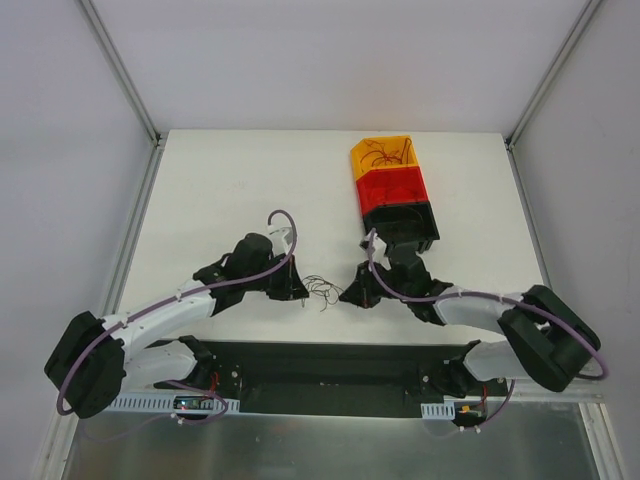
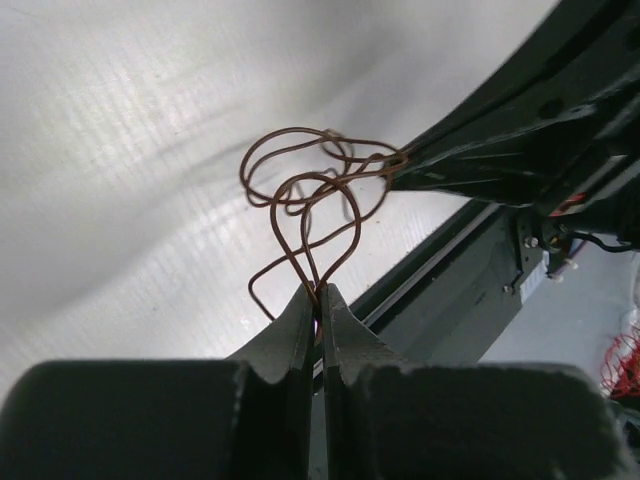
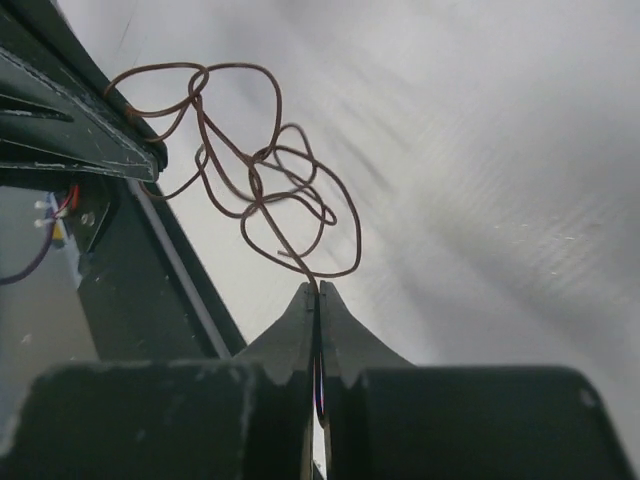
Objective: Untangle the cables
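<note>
- Top external view gives us both arms meeting near the front middle of the white surface point(image 1: 220, 190). The left hand point(image 1: 299, 296) and the right hand point(image 1: 347, 297) point at each other, with the cables point(image 1: 322, 290) strung between them.
- From the left wrist view we see the left hand pinched fully closed, with brown wire coming out from between its tips.
- From the right wrist view we see the right hand closed just as tightly on another strand of the same knot.
- We see several loops of the cables crossing one another, all dark red-brown.
- We cannot tell whether the loops touch the surface.
- Beyond the right arm we see an orange bin point(image 1: 382, 160), a red bin point(image 1: 394, 189) and a black bin point(image 1: 410, 225) standing in a row, each touching the next. A few thin wires point(image 1: 380, 152) lie in the orange bin.
</note>
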Robot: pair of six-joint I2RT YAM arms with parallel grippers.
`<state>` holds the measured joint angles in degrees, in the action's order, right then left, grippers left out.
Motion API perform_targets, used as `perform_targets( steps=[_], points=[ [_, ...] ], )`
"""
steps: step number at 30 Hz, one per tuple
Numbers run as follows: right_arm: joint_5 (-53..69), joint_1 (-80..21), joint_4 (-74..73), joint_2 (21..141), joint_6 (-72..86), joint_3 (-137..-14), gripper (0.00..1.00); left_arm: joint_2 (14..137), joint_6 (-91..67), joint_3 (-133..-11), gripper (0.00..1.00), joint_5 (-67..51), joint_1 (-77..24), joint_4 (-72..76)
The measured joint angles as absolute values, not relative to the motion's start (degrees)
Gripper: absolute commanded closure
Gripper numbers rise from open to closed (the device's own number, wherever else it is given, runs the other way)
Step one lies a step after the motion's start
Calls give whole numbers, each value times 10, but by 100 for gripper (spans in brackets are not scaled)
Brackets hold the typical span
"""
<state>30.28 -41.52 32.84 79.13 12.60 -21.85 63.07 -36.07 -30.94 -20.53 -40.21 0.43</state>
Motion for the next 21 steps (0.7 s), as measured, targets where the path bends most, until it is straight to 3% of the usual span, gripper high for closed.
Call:
perform_targets(
  steps=[5,13,21],
  points=[
    [166,-416,249,628,112,-181,100,585,-351,-324,100,-114,-402,-74],
    [-140,-417,50,216,114,-146,100,426,-351,-341,100,74,-401,-150],
    [-345,-416,-145,80,118,-186,100,312,-342,-359,100,212,-401,-241]
  ],
)
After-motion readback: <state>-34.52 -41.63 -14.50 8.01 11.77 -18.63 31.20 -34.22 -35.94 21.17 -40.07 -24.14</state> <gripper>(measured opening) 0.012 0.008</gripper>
